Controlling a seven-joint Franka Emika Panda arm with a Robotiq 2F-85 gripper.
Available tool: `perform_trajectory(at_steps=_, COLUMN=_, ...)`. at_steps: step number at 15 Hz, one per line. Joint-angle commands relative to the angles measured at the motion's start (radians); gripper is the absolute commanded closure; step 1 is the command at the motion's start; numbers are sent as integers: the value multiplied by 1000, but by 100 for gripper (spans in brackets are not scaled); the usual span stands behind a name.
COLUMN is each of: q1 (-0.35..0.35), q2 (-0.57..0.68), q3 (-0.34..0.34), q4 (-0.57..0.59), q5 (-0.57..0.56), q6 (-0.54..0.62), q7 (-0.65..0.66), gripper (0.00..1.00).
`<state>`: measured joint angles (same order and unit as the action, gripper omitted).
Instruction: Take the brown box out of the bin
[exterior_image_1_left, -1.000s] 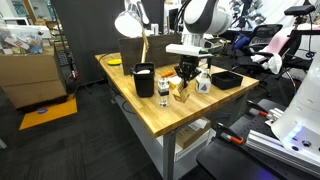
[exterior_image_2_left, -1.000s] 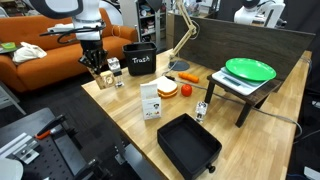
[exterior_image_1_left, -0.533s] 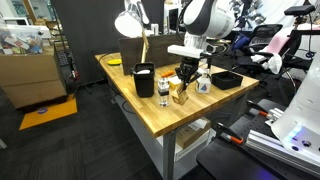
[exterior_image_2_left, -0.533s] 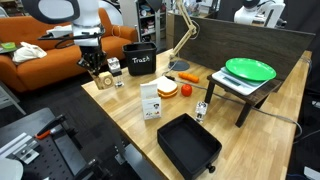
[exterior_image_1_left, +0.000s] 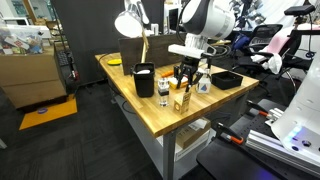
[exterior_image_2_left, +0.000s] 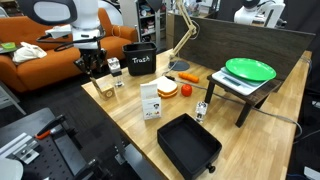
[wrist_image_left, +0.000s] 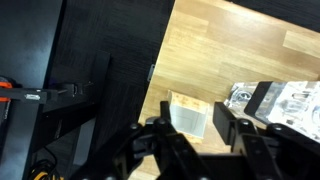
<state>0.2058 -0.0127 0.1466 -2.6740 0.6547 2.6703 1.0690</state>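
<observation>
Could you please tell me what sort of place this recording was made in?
Probably a robotics lab with a lounge corner: another white robot stands in the background, office chairs crowd behind the wooden workbench, and an orange sofa sits nearby.

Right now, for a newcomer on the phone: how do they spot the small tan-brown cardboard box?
On the light wooden table, find the upright black bin. Toward the clear bottle, below the black gripper, stands the small tan-brown cardboard box: the only brown carton there.
</observation>
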Motion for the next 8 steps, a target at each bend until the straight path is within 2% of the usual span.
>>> perform_trajectory(at_steps=1, q1=-7, q2=-6, q3=16, q4=-13, q5=18, q6=29, q7=-25, gripper=19)
perform_trajectory(at_steps=4, q1=-9, q2=-30, q3=18, q4=-18, q5=-29, q6=51, q7=-8, gripper=1)
perform_trajectory(at_steps=8, q1=-16, q2=-90, q3=21, q4=-26, q5=-179, q6=77, q7=40, gripper=0)
